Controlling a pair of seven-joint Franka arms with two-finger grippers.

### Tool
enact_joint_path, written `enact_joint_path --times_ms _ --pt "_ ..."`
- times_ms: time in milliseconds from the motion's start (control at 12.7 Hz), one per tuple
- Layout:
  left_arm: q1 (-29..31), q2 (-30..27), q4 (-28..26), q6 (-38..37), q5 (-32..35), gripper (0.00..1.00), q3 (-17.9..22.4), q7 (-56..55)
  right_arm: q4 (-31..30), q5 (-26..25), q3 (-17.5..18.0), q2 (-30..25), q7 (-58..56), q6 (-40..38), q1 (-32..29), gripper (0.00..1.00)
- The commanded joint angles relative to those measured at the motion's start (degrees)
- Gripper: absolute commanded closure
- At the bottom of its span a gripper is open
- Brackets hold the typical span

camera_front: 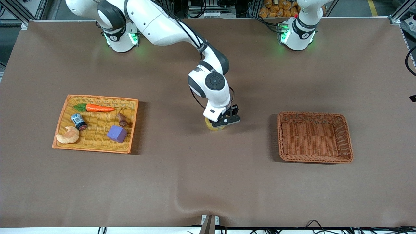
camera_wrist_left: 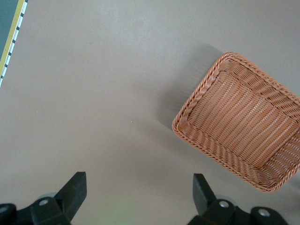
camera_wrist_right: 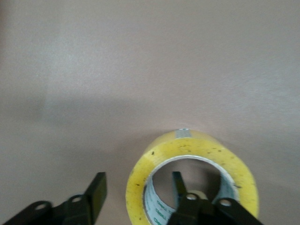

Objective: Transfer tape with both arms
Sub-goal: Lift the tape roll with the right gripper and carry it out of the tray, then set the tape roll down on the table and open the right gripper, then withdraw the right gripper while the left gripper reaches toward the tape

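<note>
The yellow tape (camera_front: 214, 126) lies flat on the brown table, midway between the two baskets. My right gripper (camera_front: 226, 121) is down at it and open. In the right wrist view the tape (camera_wrist_right: 192, 152) fills the lower part; the right gripper (camera_wrist_right: 138, 183) straddles its wall, one finger (camera_wrist_right: 177, 185) inside the centre hole and the other (camera_wrist_right: 97, 190) outside, with a gap to the roll. My left gripper (camera_wrist_left: 139, 182) is open and empty, high over the table near the brown basket (camera_wrist_left: 197, 96). It is mostly out of the front view; only the left arm's base (camera_front: 297, 32), a cable loop and a black fingertip show.
A brown wicker basket (camera_front: 313, 113) stands toward the left arm's end. A yellow wicker tray (camera_front: 100, 97) toward the right arm's end holds a carrot (camera_front: 99, 108), a blue-labelled can (camera_front: 79, 121), a croissant (camera_front: 68, 135), a purple cube (camera_front: 117, 133) and a small brown item (camera_front: 123, 119).
</note>
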Motion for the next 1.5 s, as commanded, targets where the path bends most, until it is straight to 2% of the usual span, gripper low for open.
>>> enact_joint_path --times_ms 0,157,394,630,945,1260,1417 --pt "0.42 -1.23 -0.25 -0.93 0.98 0.0 -0.8 -0.2 0.41 0.1 0.25 -2.81 0.18 -5.67 -1.99 0.0" --pt "0.42 -1.23 -0.25 -0.93 0.98 0.0 -0.8 0.15 -0.28 -0.08 -0.01 -7.98 -0.17 -6.91 -4.01 0.0" --pt "0.51 -1.14 -0.25 -0.93 0.8 0.0 -0.8 0.16 -0.9 0.01 -0.63 -14.84 -3.58 -16.12 -9.1 0.0" --pt "0.42 -1.23 -0.25 -0.93 0.8 0.0 -0.8 0.15 -6.43 0.1 -0.54 -21.88 -6.84 -17.45 -15.94 0.0" --pt "0.24 -1.23 -0.25 -0.93 0.63 0.0 -0.97 -0.28 -7.93 -0.43 -2.73 -30.48 -9.13 -28.87 -21.75 0.0" --pt "-0.11 -0.96 -0.25 -0.93 1.24 0.0 -4.21 -0.9 -12.49 -0.43 -2.82 -39.45 -26.96 -32.66 -33.44 0.0" --pt "-0.98 -0.35 0.01 -0.84 1.59 0.0 -5.97 -0.38 -12.59 -0.43 -2.82 -41.4 -34.14 -39.14 -37.58 0.0"
